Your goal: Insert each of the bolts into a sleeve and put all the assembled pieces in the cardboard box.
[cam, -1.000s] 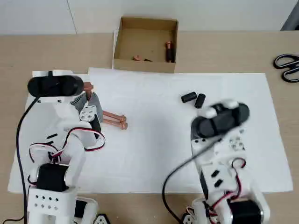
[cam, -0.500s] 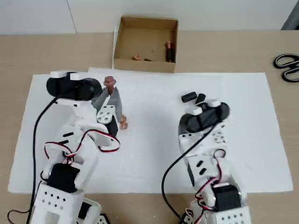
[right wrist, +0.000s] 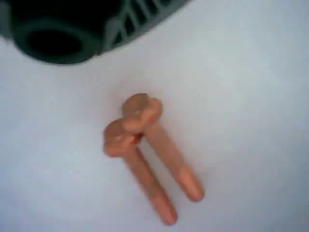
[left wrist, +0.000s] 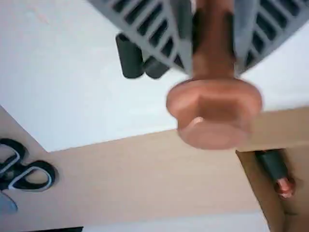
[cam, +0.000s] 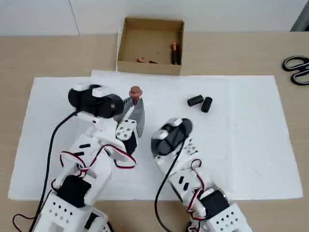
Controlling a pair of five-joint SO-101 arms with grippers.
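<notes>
Left end effector [cam: 136, 98] clamps a bolt [left wrist: 215, 113]; right end effector [right wrist: 96, 24] apparently grips a sleeve [right wrist: 53, 41]. Misaligned axes could jam the insertion.

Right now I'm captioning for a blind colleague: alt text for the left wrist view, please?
The left gripper clamps a copper bolt, head toward the camera. Behind lie two black sleeves on white paper, with scissors on the wooden table.
</notes>
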